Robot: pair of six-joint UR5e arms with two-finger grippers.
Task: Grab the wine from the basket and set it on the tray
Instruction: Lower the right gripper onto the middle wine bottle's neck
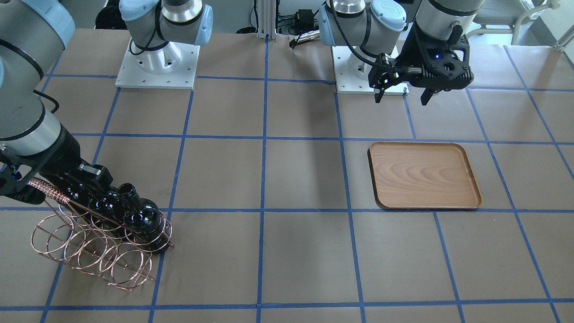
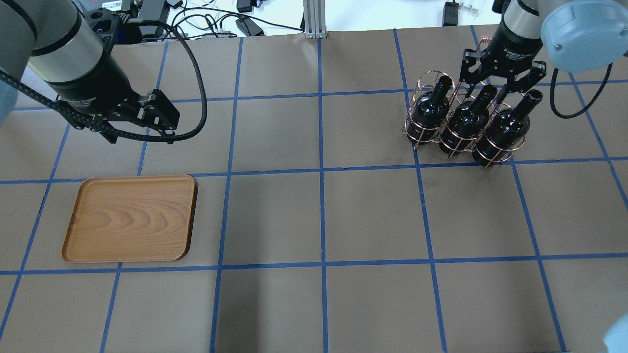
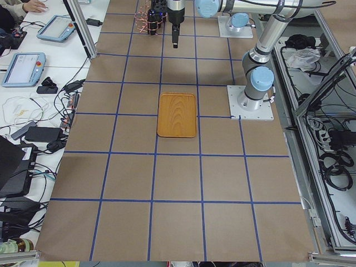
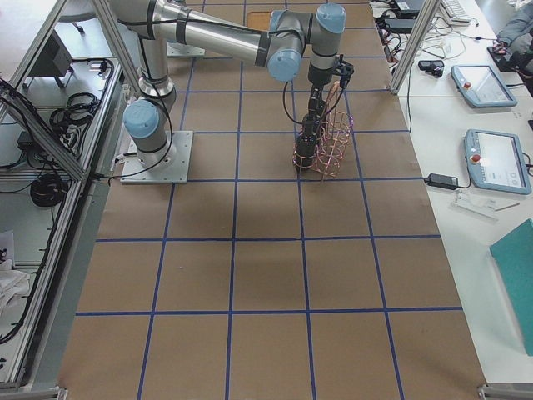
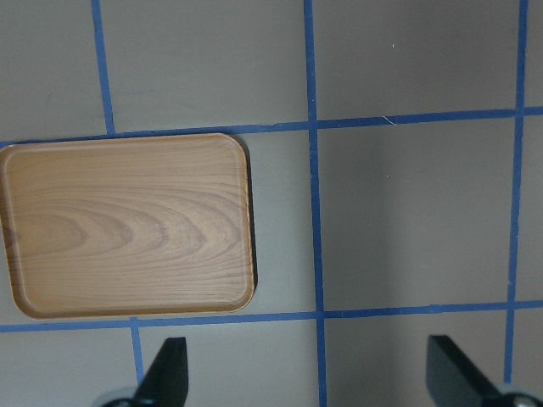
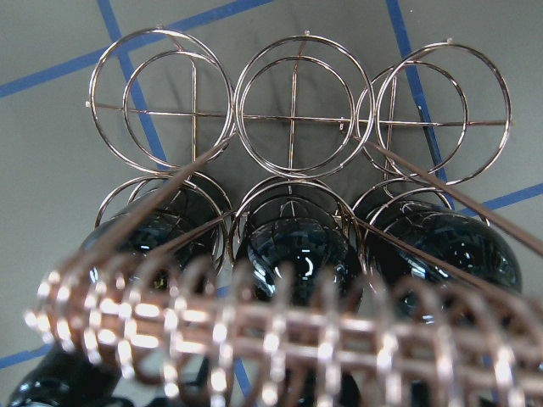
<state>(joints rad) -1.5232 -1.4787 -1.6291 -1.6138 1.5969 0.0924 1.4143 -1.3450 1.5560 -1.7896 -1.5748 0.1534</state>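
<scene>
Three near-black wine bottles stand in the near row of the copper wire basket [image 2: 417,128]: one on the left [image 2: 431,109], one in the middle [image 2: 468,120], one on the right [image 2: 505,130]. My right gripper [image 2: 498,82] is open, low over the basket, with its fingers either side of the middle bottle's neck and not closed on it. The right wrist view looks down past the coiled handle [image 6: 254,335] onto the bottle shoulders [image 6: 293,250]. The wooden tray [image 2: 130,218] lies bare at the left. My left gripper [image 1: 402,95] hangs open and empty above the table behind the tray [image 5: 127,225].
The basket's far row of rings [image 6: 293,110] holds nothing. The table is brown paper with a blue tape grid [image 2: 321,169]. The arm bases [image 1: 157,63] are at the robot's edge. Cables and tablets [image 3: 22,67] lie beyond the far edge.
</scene>
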